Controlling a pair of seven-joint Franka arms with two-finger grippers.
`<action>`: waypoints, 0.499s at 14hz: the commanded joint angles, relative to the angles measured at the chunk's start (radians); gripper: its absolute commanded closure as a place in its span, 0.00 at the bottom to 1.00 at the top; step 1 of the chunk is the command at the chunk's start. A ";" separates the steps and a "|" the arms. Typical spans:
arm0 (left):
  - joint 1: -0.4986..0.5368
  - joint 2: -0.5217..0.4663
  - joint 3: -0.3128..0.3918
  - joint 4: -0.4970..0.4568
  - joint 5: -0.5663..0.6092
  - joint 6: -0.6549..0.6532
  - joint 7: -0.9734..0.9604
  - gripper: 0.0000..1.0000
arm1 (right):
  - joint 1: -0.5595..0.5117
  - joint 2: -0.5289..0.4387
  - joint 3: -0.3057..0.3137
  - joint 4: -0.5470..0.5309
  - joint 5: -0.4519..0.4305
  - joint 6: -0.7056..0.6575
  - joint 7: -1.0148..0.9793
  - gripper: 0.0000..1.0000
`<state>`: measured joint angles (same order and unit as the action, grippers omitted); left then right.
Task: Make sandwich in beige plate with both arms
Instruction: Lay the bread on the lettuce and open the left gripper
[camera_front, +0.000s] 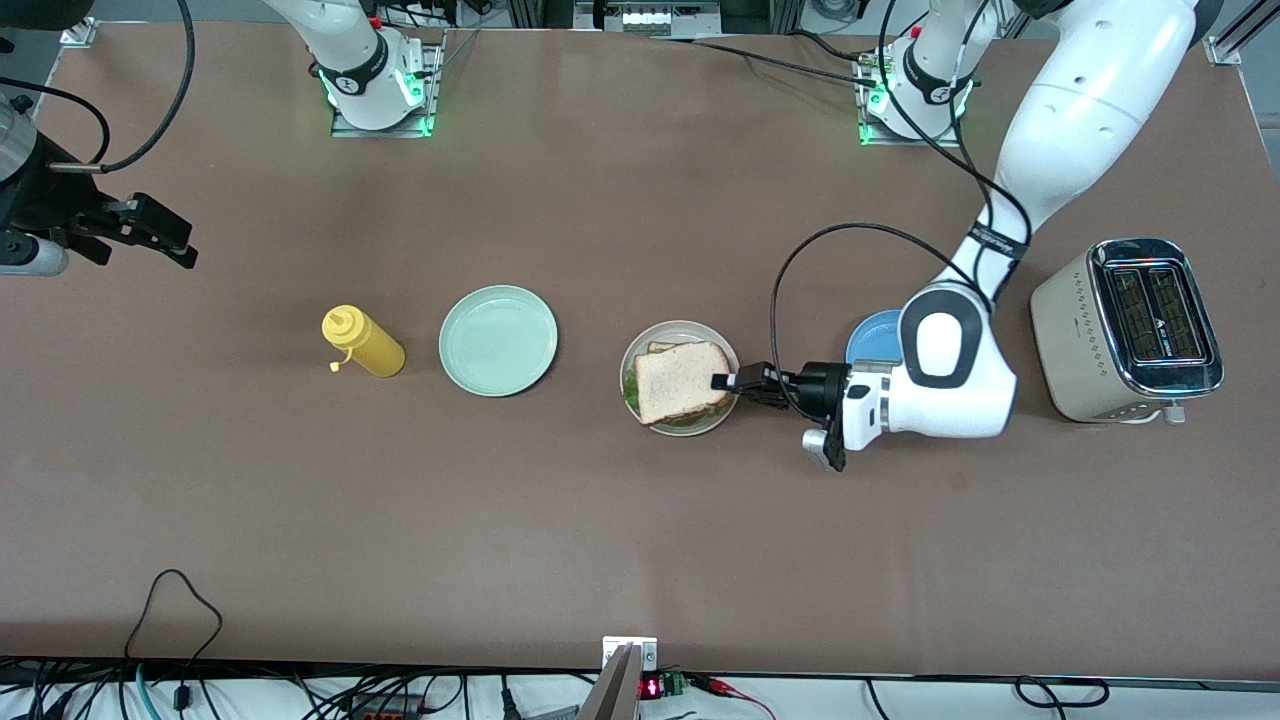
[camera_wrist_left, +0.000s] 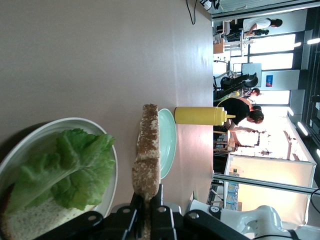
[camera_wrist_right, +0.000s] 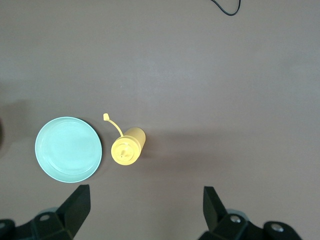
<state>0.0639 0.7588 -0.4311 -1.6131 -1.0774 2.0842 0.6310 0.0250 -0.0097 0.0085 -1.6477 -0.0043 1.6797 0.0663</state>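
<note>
Bread slice (camera_front: 681, 381) held by left claw (camera_front: 722, 381) over beige plate (camera_front: 727, 352).

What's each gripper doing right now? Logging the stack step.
Left gripper: shut on the top bread slice, over the beige plate.
Right gripper: open, empty, waiting.

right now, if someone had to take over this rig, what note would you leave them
Left gripper: shut on the top bread slice, held over the beige plate.
Right gripper: open, empty, waiting up over the right arm's end of the table.
On the beige plate: bottom bread slice with lettuce on it.
Done: base and lettuce are in place.
Left: lower the top slice onto the lettuce, release, withdraw.
Nearby: mint green plate, mustard bottle, blue plate, toaster.
</note>
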 joint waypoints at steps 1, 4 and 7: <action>0.004 -0.012 0.003 -0.051 -0.033 0.025 0.078 1.00 | 0.001 -0.010 0.001 0.009 -0.014 -0.005 0.012 0.00; 0.005 0.034 0.002 -0.061 -0.035 0.062 0.177 1.00 | -0.003 -0.010 -0.004 0.011 -0.011 -0.011 0.024 0.00; 0.014 0.068 0.002 -0.060 -0.041 0.065 0.237 0.98 | -0.005 -0.012 -0.007 0.011 -0.014 -0.008 0.029 0.00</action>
<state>0.0710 0.8098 -0.4256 -1.6721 -1.0842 2.1433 0.8032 0.0232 -0.0104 -0.0003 -1.6425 -0.0047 1.6804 0.0770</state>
